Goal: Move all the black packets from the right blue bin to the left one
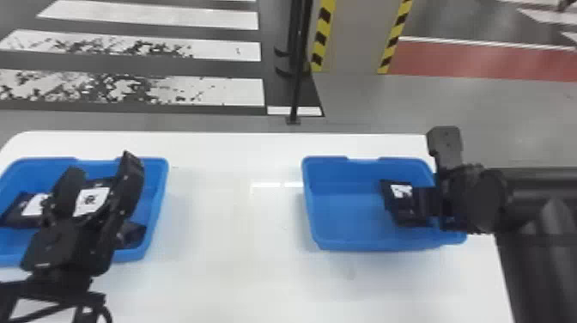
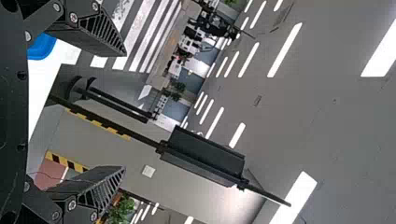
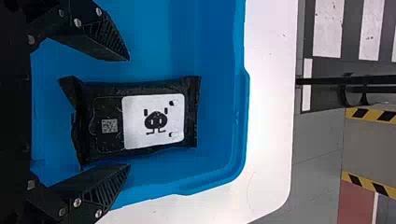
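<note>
White-labelled black plastic packet (image 3: 137, 122): in right blue plastic bin (image 3: 219, 116), below right black two-fingered hand (image 3: 129, 113); fingers set wide. Shift slightly rightward to centre, lower straight, close evenly on long sides, lift clear of bin. Left black hand (image 1: 104, 164): likewise spread.

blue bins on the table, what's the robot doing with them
The robot is apparently about to take a black packet with a white label from the right blue bin: its right gripper is open over it and has not closed on it. In the head view, the left gripper appears over the left blue bin, open and empty. Black packets already lie in that bin, so the move is partly done.
</note>
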Controlling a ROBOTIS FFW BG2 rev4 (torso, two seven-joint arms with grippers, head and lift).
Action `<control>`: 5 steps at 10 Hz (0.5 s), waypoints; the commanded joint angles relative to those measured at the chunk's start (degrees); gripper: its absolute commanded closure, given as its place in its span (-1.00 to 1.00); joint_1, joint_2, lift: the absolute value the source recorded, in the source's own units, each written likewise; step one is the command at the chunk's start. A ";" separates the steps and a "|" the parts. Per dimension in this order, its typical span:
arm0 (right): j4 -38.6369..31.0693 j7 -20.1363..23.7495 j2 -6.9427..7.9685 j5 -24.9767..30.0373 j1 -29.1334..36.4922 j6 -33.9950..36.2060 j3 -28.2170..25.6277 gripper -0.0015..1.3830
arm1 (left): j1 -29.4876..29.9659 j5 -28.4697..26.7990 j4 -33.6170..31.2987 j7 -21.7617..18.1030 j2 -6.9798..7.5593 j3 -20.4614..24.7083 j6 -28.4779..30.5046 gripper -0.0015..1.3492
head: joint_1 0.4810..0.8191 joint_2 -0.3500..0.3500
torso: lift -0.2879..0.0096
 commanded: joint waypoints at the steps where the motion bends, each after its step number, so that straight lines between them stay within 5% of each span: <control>1: 3.36 0.00 0.04 0.80 -1.71 -0.22 0.41 -0.66 | 0.00 0.14 0.27 0.00 0.00 0.00 -0.32 -0.71 | 0.27 -0.38 | -0.20; 5: 6.45 0.00 -0.05 -0.12 -1.99 -0.36 0.41 -0.54 | 0.14 0.59 0.56 0.00 0.00 0.00 -0.60 -0.71 | 0.27 -0.40 | -0.20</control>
